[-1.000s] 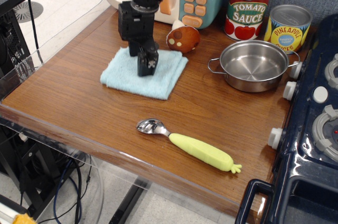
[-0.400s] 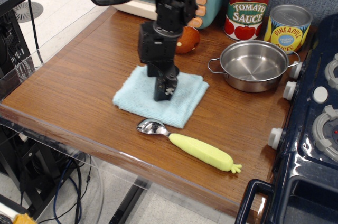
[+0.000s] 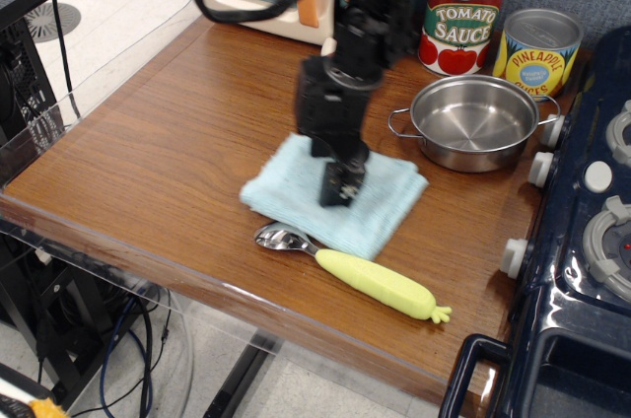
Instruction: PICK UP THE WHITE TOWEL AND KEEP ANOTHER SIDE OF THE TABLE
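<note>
Towel position: the white towel (image 3: 370,206) lies flat on the table (image 3: 148,162), near the front edge, between the steel pot (image 3: 475,122) and the spoon (image 3: 355,270); its front corner is just beside the spoon bowl.
Gripper: the gripper (image 3: 335,184) presses down on the middle of the towel; if the fingers are clenched on the cloth or loose, I cannot tell, they are dark and blurred.
Step in hand: I judge that the towel is being carried to a new place on the table.
Advice: keep the cloth low and flat, hold it firmly, and steer clear of the spoon and the pot handle.
Background: tomato sauce can (image 3: 463,19), pineapple can (image 3: 537,51), toy stove (image 3: 592,241) at the right.
</note>
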Robot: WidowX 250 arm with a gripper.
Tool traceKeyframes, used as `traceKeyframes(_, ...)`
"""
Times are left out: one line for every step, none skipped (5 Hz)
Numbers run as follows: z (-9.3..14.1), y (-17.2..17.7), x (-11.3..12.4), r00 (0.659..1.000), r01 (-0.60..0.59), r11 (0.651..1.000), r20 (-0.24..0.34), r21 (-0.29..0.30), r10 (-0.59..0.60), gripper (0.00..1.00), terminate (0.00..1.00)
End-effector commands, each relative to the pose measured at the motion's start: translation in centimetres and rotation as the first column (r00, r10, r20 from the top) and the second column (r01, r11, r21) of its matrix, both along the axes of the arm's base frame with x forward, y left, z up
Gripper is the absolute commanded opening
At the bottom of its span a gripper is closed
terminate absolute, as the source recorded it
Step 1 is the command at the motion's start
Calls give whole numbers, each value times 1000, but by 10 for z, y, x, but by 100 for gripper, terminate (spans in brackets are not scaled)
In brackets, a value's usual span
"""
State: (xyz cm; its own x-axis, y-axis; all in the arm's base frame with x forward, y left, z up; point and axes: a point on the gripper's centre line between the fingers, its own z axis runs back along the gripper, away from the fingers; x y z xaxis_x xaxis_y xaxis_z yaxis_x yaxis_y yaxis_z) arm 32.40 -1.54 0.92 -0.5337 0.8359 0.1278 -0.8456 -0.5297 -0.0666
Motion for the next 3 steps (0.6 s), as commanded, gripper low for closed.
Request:
traceKeyframes(4,-44,-25,990,144,990,10,-13,-143,100,0)
traceKeyframes(-1,-56,-26,983,185,983,1,-12,-185,100,0)
traceKeyframes(4,-60,-20,982,189,982,4,-28,-189,100,0)
